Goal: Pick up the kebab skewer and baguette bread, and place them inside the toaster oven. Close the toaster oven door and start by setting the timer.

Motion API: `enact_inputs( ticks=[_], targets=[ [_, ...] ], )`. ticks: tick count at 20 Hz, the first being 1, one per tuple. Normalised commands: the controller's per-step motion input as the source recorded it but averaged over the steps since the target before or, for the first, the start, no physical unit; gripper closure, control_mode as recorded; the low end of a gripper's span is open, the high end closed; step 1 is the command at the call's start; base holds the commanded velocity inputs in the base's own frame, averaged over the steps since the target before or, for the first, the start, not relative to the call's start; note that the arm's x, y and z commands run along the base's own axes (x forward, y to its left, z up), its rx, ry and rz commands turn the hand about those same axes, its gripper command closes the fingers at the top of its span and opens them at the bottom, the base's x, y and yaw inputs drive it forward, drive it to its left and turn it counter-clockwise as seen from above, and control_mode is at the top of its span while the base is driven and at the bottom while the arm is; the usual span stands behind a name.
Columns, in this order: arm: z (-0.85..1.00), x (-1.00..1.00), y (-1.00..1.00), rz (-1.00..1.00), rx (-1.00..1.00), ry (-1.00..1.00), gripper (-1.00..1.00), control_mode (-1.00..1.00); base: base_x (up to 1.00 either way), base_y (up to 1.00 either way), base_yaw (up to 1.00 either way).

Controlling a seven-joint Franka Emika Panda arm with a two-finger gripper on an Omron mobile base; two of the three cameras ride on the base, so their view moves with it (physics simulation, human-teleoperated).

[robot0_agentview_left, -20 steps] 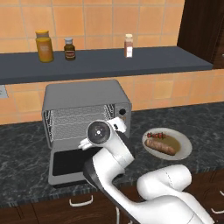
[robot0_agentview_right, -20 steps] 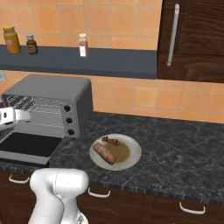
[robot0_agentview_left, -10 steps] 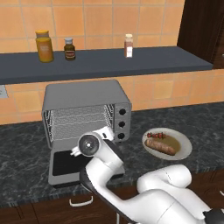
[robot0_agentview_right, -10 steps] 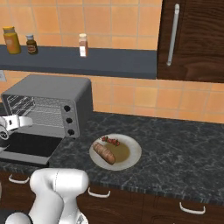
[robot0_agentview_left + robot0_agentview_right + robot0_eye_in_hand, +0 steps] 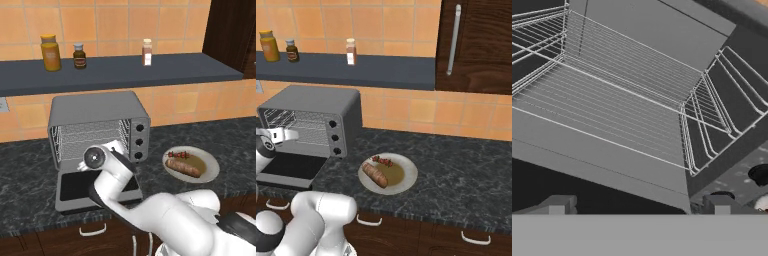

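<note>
The grey toaster oven (image 5: 97, 112) stands on the counter with its door (image 5: 95, 189) dropped open and flat in front. My gripper (image 5: 114, 147) hovers over the door at the oven's mouth, open and holding nothing. Seen from the hand, the fingertips (image 5: 719, 204) stand wide apart, facing the wire rack (image 5: 612, 100) inside. To the right of the oven a white plate (image 5: 210, 167) carries the golden-brown baguette bread (image 5: 183, 168) and, behind it, the kebab skewer (image 5: 178, 154) with dark red chunks. From the right base, the gripper (image 5: 285, 134) sits before the oven (image 5: 316, 117); the baguette (image 5: 375, 175) and skewer (image 5: 382, 160) lie on the plate.
Three black knobs (image 5: 139, 142) run down the oven's right side. A dark shelf (image 5: 125, 70) above holds a yellow jar (image 5: 50, 52), a dark bottle (image 5: 79, 56) and a shaker (image 5: 146, 52). A dark cabinet (image 5: 476, 45) hangs at the right. Black granite counter (image 5: 456, 175) extends right of the plate.
My hand has shifted left and a little lower in front of the open oven. The gripper stays open. Plate, bread and skewer have not moved.
</note>
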Motion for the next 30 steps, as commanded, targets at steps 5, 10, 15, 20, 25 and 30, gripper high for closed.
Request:
enact_inputs(
  ticks=[5, 10, 15, 20, 25, 30],
  targets=[
    [-0.29, 0.13, 0.01, -0.03, 0.0, 0.02, -1.0, -1.0, 0.0, 0.0, 0.0],
    [-0.18, 0.16, 0.12, 0.0, 0.0, 0.01, -1.0, -1.0, 0.0, 0.0, 0.0],
    [-0.18, 0.27, 0.0, 0.08, 0.0, 0.0, -1.0, -1.0, 0.0, 0.0, 0.0],
    [-0.03, 0.38, 0.07, 0.0, 0.0, 0.0, -1.0, -1.0, 0.0, 0.0, 0.0],
    [-0.05, 0.26, 0.13, 0.0, 0.0, 0.03, -1.0, -1.0, 0.0, 0.0, 0.0],
    [-0.19, 0.1, 0.26, 0.0, 0.0, 0.02, -1.0, -1.0, 0.0, 0.0, 0.0]
  ],
)
